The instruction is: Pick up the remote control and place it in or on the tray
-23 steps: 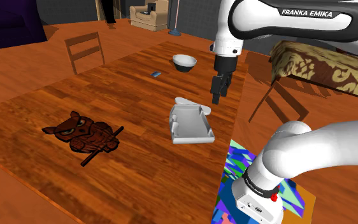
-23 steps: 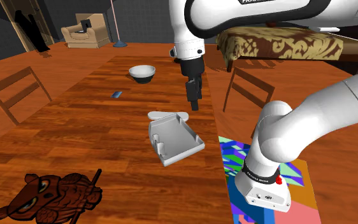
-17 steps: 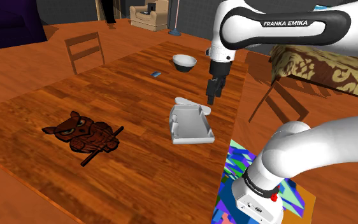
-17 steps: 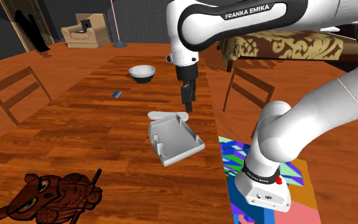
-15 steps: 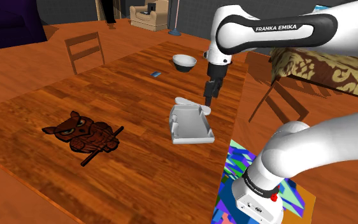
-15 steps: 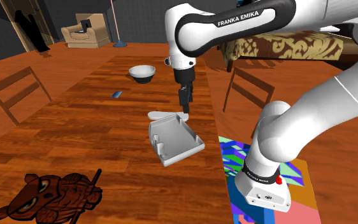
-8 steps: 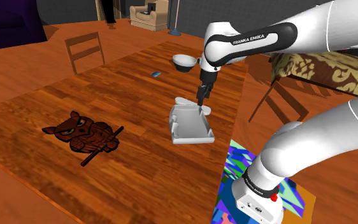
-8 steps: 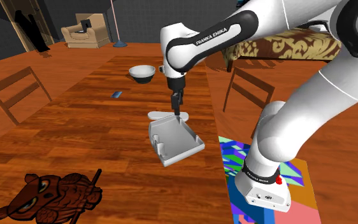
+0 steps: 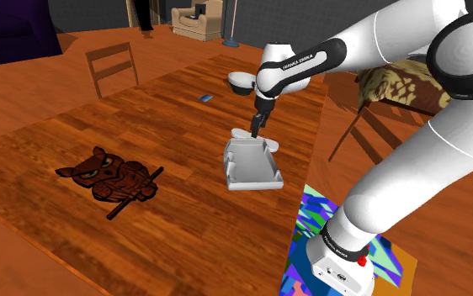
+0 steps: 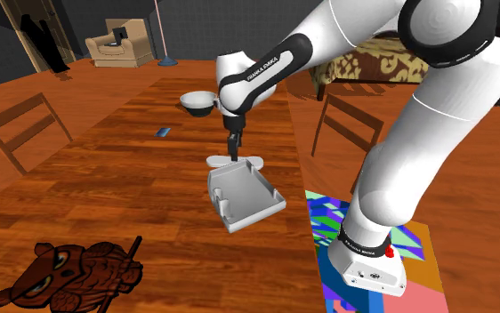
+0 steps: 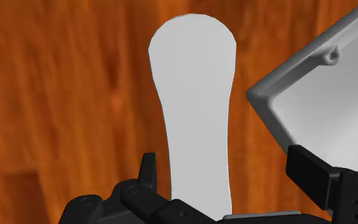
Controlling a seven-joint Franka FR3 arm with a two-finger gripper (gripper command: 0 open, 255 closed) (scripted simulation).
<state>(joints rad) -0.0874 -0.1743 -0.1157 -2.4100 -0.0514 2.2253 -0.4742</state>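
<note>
My gripper [image 11: 227,170] hangs open low over the table, one finger on each side of the white remote control [image 11: 193,108] and neither clasping it. The remote lies flat on the wooden table [image 9: 142,126], just beside the grey tray [image 9: 252,168], on the side away from the stand. A bowl [image 9: 241,81] sits further off.

I have the arm [image 9: 357,40] stretched far out from its base, the forearm sloping down to a wrist bent so that the hand points straight downward. The gripper [image 9: 254,131] hangs low, and its two black fingers [image 11: 147,173] stand wide apart, clasping nothing.
</note>
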